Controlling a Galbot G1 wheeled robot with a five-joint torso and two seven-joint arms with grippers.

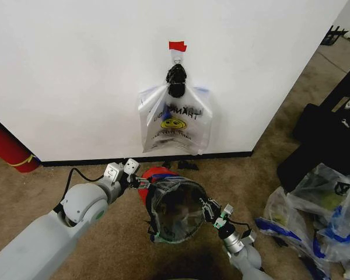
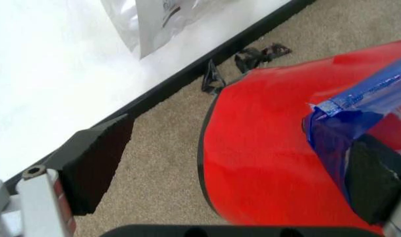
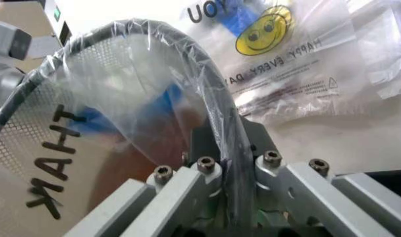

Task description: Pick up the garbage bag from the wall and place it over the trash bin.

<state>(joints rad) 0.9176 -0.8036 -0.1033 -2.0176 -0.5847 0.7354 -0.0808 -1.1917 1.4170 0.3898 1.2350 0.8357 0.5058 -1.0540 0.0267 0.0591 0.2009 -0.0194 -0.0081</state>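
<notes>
Head view: trash bin (image 1: 175, 211) stands on the carpet (image 1: 64, 186) just in front of the wall (image 1: 76, 70). Red body, dark rim; a thin clear film, the garbage bag (image 1: 181, 198), is stretched over the rim. A second smiley bag (image 1: 175, 123) hangs on the wall from a hook (image 1: 177, 56) under a red tape strip (image 1: 177, 46). Left hand (image 1: 134, 178) sits at the bin's left rim, right hand (image 1: 213, 213) at its right rim.

Left wrist view adds what the head view lacks: the left hand (image 2: 239, 168) has its foam pads (image 2: 95, 170) spread wide, the far pad pressing a blue band of the garbage bag (image 2: 358, 106) against the red side of the bin (image 2: 266, 148). Black baseboard (image 2: 187, 74) and some dark scraps (image 2: 253, 57) lie beyond.

Right wrist view: right hand (image 3: 233, 173) has its fingers (image 3: 187, 192) pressed together on the bin rim (image 3: 207, 89) with the film over it. Mirrored black print shows through the plastic (image 3: 121, 98); the hanging bag (image 3: 279, 49) lies behind.

Hard to make out: the bin's rim is cut off in the left wrist view; how far the film reaches around the rear rim cannot be told.
</notes>
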